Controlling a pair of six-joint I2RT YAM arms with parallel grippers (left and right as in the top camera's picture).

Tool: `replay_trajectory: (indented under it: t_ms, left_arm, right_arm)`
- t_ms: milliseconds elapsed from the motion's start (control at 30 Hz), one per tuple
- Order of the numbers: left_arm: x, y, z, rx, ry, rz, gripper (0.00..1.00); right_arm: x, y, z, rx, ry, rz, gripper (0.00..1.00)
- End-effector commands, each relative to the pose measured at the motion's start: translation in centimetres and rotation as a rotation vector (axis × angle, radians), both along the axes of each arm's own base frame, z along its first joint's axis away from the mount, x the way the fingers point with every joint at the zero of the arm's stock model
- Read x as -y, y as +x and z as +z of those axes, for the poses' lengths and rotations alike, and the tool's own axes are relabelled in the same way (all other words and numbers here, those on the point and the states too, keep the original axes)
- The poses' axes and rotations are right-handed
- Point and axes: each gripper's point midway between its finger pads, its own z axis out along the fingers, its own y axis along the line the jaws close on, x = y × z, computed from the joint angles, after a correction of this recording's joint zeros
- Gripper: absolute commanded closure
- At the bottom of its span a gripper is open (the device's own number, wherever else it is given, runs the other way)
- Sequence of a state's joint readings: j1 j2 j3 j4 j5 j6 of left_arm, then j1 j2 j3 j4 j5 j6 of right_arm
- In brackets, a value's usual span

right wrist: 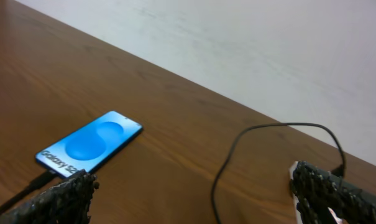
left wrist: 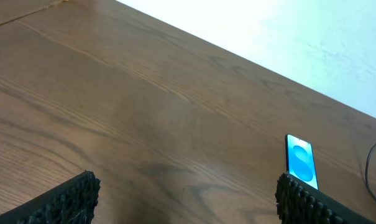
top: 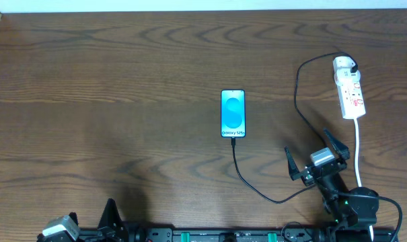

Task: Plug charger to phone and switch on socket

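The phone (top: 233, 113) lies flat at the table's middle, blue screen up; it also shows in the left wrist view (left wrist: 301, 160) and the right wrist view (right wrist: 89, 144). The thin black charger cable (top: 251, 183) runs from the phone's near end, loops right and up to its white adapter (top: 352, 68) in the white socket strip (top: 350, 89) at the far right. The cable also crosses the right wrist view (right wrist: 228, 163). My right gripper (top: 317, 157) is open and empty between phone and strip. My left gripper (left wrist: 188, 202) is open and empty at the near left.
The strip's thick white cord (top: 358, 151) runs down the right side past my right arm. The wooden table (top: 122, 101) ends at a white wall edge along the far side.
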State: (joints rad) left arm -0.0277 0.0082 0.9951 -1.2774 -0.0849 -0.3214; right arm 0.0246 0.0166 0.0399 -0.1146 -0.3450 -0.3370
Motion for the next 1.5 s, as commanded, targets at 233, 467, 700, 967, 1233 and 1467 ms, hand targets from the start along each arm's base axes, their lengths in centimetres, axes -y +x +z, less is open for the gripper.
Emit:
replay_trajectory:
  t_ms: [233,467,700,967,1233,1467]
  left_arm:
    - [-0.2,-0.2,0.2,0.011,-0.006,0.016,0.09]
    - [-0.2,-0.2,0.2,0.011,-0.006,0.016,0.09]
    - [-0.2,-0.2,0.2,0.011,-0.006,0.016,0.09]
    - [-0.2,-0.2,0.2,0.011,-0.006,0.016,0.09]
    - [-0.2,-0.2,0.2,0.011,-0.006,0.016,0.09]
    - [-0.2,-0.2,0.2,0.011,-0.006,0.016,0.09]
  right_arm:
    - [1.3,0.7,1.0,0.087,-0.020,-0.076,0.01]
    - [1.3,0.7,0.4,0.064,-0.022,-0.078,0.01]
    - [1.5,0.7,0.1,0.050,-0.023,-0.090,0.01]
    - [3.5,1.0,0.1,0.005,0.123,-0.183,0.01]
    - [4.1,1.1,0.1,0.007,0.122,-0.210,0.01]
    - [4.1,1.1,0.0,0.004,0.122,-0.210,0.01]
